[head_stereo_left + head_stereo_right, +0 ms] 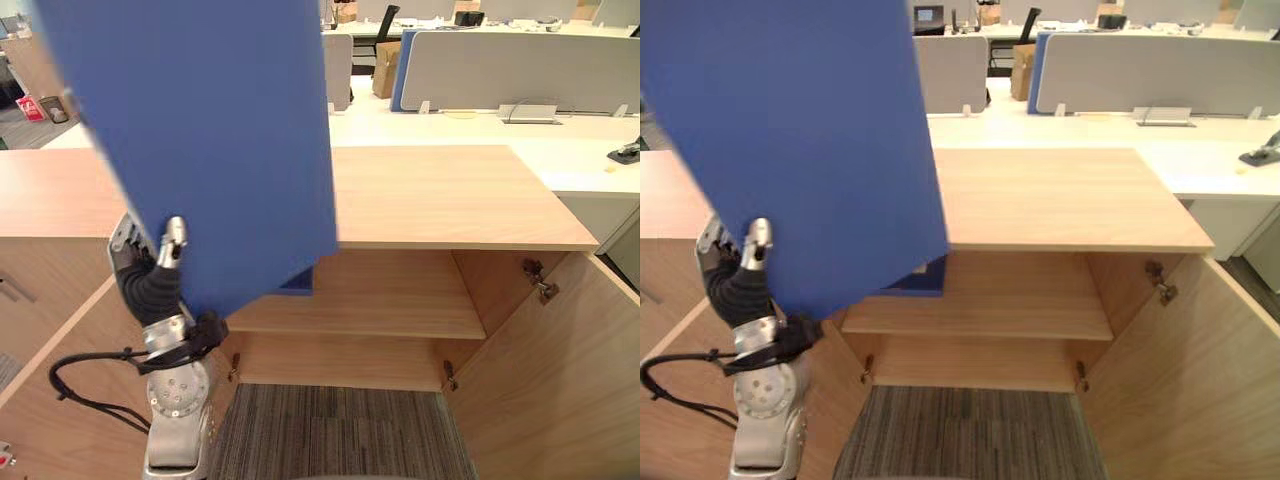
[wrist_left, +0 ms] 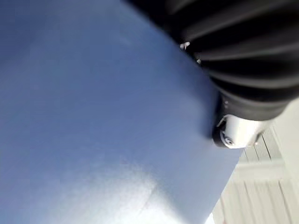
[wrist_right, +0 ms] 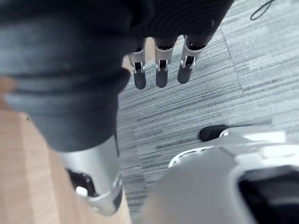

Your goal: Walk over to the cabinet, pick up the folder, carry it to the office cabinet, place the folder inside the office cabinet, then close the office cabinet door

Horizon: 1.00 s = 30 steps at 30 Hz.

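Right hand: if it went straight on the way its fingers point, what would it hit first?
Probably the carpet. The right hand points its fingers down at it with nothing visible between, though depth is hard to judge.

No text, number or sign can be read anywhere; the blue folder (image 1: 200, 130) shows a plain face, and the office cabinet (image 1: 450, 200) shows bare wood grain. A red object (image 1: 30, 107) far off at the left carries pale marks too small to make out.
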Motion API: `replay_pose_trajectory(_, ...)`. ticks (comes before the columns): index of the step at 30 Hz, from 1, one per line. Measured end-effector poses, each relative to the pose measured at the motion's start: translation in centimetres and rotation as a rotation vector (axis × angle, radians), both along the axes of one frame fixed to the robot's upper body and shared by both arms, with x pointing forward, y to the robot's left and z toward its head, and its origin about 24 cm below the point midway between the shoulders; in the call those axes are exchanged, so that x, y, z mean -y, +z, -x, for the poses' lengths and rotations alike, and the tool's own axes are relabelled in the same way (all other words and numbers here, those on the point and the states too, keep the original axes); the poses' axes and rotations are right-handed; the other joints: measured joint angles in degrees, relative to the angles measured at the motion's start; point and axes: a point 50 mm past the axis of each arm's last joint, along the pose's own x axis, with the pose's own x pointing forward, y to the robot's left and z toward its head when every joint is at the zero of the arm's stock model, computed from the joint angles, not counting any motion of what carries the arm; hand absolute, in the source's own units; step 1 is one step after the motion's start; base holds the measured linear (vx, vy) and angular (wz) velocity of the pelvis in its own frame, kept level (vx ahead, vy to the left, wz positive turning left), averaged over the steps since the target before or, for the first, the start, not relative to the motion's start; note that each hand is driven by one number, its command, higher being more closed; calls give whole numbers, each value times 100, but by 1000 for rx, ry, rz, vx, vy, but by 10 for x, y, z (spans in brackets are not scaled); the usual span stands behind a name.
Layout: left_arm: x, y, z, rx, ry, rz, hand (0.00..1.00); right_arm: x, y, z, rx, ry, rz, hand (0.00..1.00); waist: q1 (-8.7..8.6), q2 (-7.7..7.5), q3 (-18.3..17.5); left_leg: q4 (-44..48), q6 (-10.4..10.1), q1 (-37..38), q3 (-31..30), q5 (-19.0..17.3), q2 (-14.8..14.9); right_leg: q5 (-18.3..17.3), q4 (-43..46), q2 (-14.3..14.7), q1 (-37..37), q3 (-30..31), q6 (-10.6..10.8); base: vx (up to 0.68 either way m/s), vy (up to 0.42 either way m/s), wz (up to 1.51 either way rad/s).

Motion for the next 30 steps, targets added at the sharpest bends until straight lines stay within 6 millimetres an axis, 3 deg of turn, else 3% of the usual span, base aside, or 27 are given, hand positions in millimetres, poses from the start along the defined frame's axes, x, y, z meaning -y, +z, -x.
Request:
replay_pose_trajectory(2,9,-3,-1,0,-107,85,100,-6,7,-46,121,-66,-6,0,81,-32,2,-11,35,-47,-37,40,-4,-13,73,-11,-67,-51,7,-51,-5,10)
replay_pose_trajectory(5,23,-19,5,-63,-262,166,100,-11,50,-129,446,-107,49,0,226,-26,-97,-4,60,-150,-188,105,-15,-22,129,-51,-191,-168,5,-48,-4,24)
replay_pose_trajectory(8,16,-30,11,-118,-253,209,100,-5,93,-164,664,-90,141,0,248,-34,-93,-1,58,-143,-214,114,-30,-22,125,-68,-165,-186,6,0,8,11)
replay_pose_trajectory(13,8,-38,14,-159,-247,214,100,20,152,-168,883,-136,364,0,186,-68,-72,-1,60,-115,-221,115,-45,-22,123,-82,-130,-187,6,-23,2,0)
replay_pose_trajectory(16,9,-41,15,-188,-268,189,100,19,192,-173,1051,-110,425,0,88,-105,-47,-1,61,-72,-208,111,-30,-22,130,-68,-114,-160,7,-60,-2,-4)
replay_pose_trajectory(18,9,-41,15,-188,-278,175,100,14,206,-176,1128,-77,413,0,77,-114,-41,-1,61,-64,-195,110,-20,-23,119,-60,-121,-143,7,-60,-3,-5)
replay_pose_trajectory(22,10,-41,14,-196,-287,120,100,-7,234,-187,1333,68,230,0,79,-123,-36,-1,60,-94,-192,107,-12,-21,97,-40,-144,-138,6,-21,-2,-1)
replay_pose_trajectory(30,14,-42,14,-222,-335,59,100,-36,275,-216,1541,371,-153,0,84,-145,-26,0,61,-186,-194,91,-21,-7,76,13,-203,-138,8,0,0,0)
